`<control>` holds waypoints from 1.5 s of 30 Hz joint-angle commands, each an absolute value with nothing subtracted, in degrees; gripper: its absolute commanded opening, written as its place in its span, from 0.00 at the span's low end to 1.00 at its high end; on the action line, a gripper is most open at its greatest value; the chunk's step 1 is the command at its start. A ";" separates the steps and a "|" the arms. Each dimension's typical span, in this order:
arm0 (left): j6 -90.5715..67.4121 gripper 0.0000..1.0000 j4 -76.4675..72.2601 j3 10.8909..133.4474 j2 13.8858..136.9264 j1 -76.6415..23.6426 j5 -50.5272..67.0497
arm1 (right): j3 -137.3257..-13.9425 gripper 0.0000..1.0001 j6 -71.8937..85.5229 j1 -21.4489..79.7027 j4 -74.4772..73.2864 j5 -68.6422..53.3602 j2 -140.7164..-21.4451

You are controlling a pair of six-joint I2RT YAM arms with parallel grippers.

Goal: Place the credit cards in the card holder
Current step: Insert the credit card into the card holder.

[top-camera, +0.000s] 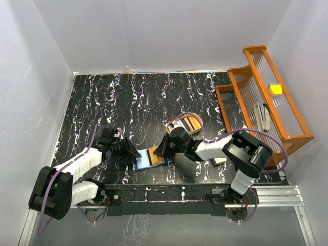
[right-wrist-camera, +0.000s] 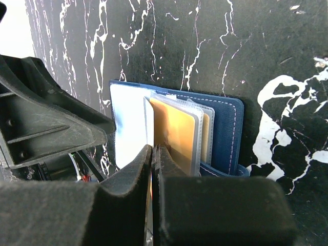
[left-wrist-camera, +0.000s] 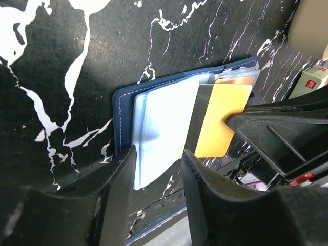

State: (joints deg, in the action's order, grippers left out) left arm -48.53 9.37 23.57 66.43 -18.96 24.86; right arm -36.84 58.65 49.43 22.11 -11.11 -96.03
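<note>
Near the front edge of the table (top-camera: 92,102), about 7 o'clock from its centre, the left gripper (left-wrist-camera: 159,171) has its jaws spread astride a pale sleeve of the navy card holder (left-wrist-camera: 123,110), which lies open and flat. At that gripper's 3 o'clock is an orange card (left-wrist-camera: 220,120) with a black stripe. It looks light, stiff and slick, best held by one short edge. The right gripper (right-wrist-camera: 155,154) pinches it, jaws pressed together. No writing is legible.
</note>
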 commanded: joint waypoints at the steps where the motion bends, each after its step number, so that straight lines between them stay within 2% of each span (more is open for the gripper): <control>1: -49.25 0.42 12.12 22.76 64.28 -19.38 25.87 | -36.23 0.00 58.74 49.39 23.29 -10.29 -96.93; 10: -50.54 0.45 12.57 21.84 63.90 -20.56 25.39 | -36.06 0.00 59.74 49.39 24.14 -10.36 -97.96; 15: -51.04 0.41 11.11 20.74 64.72 -20.83 25.75 | -36.50 0.00 59.81 49.39 24.05 -10.87 -98.69; 24: -50.17 0.40 10.00 22.02 65.79 -20.86 24.17 | -36.83 0.00 57.65 49.45 20.36 -11.48 -97.47; 28: -50.18 0.37 9.42 22.25 67.20 -20.92 24.37 | -38.22 0.00 56.43 49.46 15.50 -11.68 -97.06; 45: -49.08 0.21 8.14 23.79 68.30 -20.92 24.23 | -41.56 0.02 54.66 50.71 14.69 -15.25 -99.40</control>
State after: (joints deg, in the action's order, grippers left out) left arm -50.43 7.70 22.04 67.72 -20.53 24.86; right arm -39.68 56.93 49.43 18.41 -14.39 -98.00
